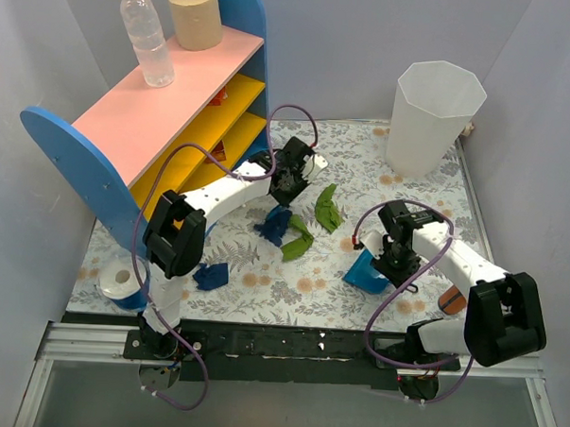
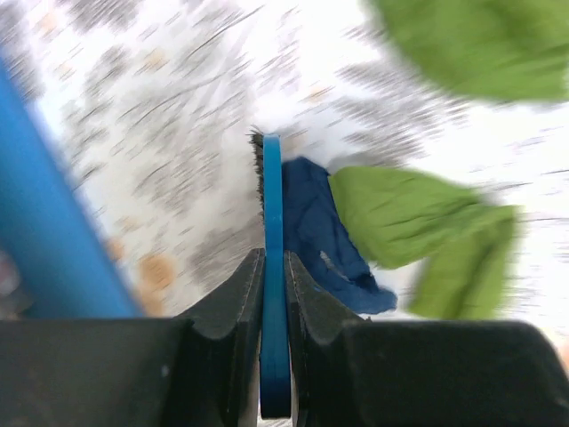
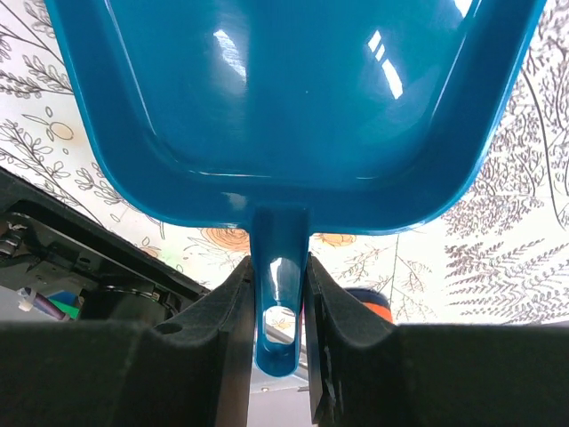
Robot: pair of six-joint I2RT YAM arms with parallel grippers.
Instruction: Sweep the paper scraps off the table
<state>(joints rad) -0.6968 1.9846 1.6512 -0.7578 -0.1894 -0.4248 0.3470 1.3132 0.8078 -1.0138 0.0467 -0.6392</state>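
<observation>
My left gripper (image 1: 291, 181) (image 2: 274, 258) is shut on the small blue hand brush (image 2: 272, 205), whose bristles touch a navy paper scrap (image 2: 320, 240) (image 1: 275, 224). Green paper scraps lie just right of it (image 2: 400, 213) (image 1: 298, 242), and another lies farther off (image 2: 480, 44) (image 1: 328, 209). A second navy scrap (image 1: 209, 274) lies near the front left of the table (image 1: 263, 288). My right gripper (image 1: 397, 256) (image 3: 278, 262) is shut on the handle of the blue dustpan (image 3: 293, 107) (image 1: 366, 271), which sits empty on the cloth to the right of the scraps.
The pink-and-yellow shelf (image 1: 176, 105) with blue ends stands at back left, carrying a bottle (image 1: 146, 37) and a paper roll (image 1: 194, 16). A white bin (image 1: 431, 111) stands at back right. A tape roll (image 1: 121, 282) sits front left, an orange object (image 1: 452, 298) front right.
</observation>
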